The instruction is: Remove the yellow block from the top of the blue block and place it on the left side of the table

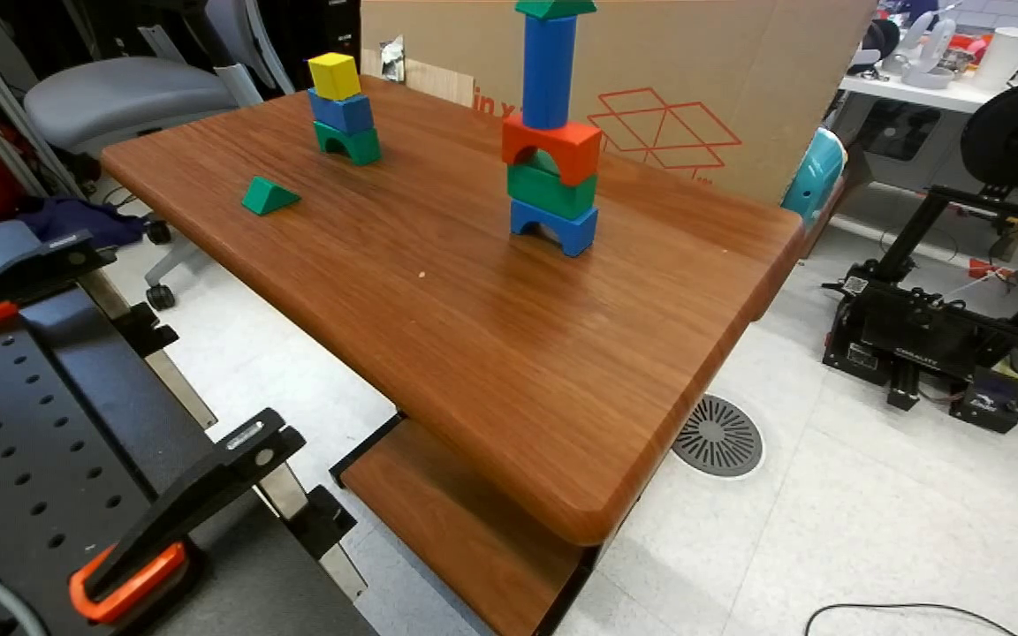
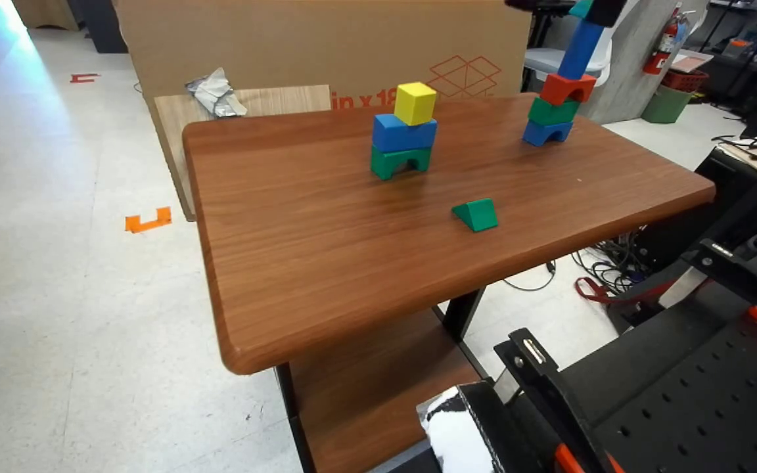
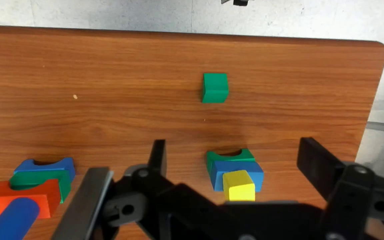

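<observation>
The yellow block (image 1: pixel 335 76) rests on top of the blue block (image 1: pixel 341 113), as both exterior views show (yellow block (image 2: pixel 415 104), blue block (image 2: pixel 403 133)). The blue block sits on a green arch (image 2: pixel 401 161) on the brown table (image 1: pixel 438 327). In the wrist view, my gripper (image 3: pixel 234 145) is open and empty, fingers wide apart. The yellow block (image 3: pixel 239 186), blue block (image 3: pixel 235 165) and green arch show below, between the fingers in the picture, apart from them. The gripper's body hides the picture's area just below the yellow block.
A tall tower (image 1: pixel 551 150) of blue, green and red pieces stands on the table; it also shows in the wrist view (image 3: pixel 22 201), beside the left finger. A green triangular prism (image 2: pixel 477 215) lies near the table's long edge. A cardboard box (image 1: pixel 650 79) stands behind the table.
</observation>
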`<state>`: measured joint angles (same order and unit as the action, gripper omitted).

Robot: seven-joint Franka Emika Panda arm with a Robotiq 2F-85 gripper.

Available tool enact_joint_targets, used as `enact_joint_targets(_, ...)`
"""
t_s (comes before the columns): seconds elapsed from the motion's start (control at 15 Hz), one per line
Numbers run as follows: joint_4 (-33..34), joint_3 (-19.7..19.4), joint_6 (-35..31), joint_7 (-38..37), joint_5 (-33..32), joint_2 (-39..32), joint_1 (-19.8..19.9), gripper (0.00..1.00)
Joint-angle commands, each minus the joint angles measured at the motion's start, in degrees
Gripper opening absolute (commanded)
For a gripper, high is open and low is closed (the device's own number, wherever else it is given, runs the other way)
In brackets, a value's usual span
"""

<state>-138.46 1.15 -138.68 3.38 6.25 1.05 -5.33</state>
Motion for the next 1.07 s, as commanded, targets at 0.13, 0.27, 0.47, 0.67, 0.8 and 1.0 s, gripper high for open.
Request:
enact_joint_targets(0.13,9.15,1.75,0.38,-3.91,-0.67,-9.76,0.19,1.0)
enact_joint_targets(0.27,11.68,2.02,0.7,-4.67,-1.3,-12.35,0.07,1.0)
enact_joint_targets(0.47,14.85,2.17,1.07,-6.1,-2.58,-15.75,-0.33,1.0)
enact_joint_targets(0.67,17.59,2.07,1.24,-8.06,-4.48,-18.7,-0.99,1.0)
enact_joint_targets(0.8,19.16,2.07,1.74,-9.06,-5.46,-20.23,-1.32,1.0)
enact_joint_targets(1.0,21.07,1.97,2.33,-10.32,-6.84,-22.16,-1.97,1.0)
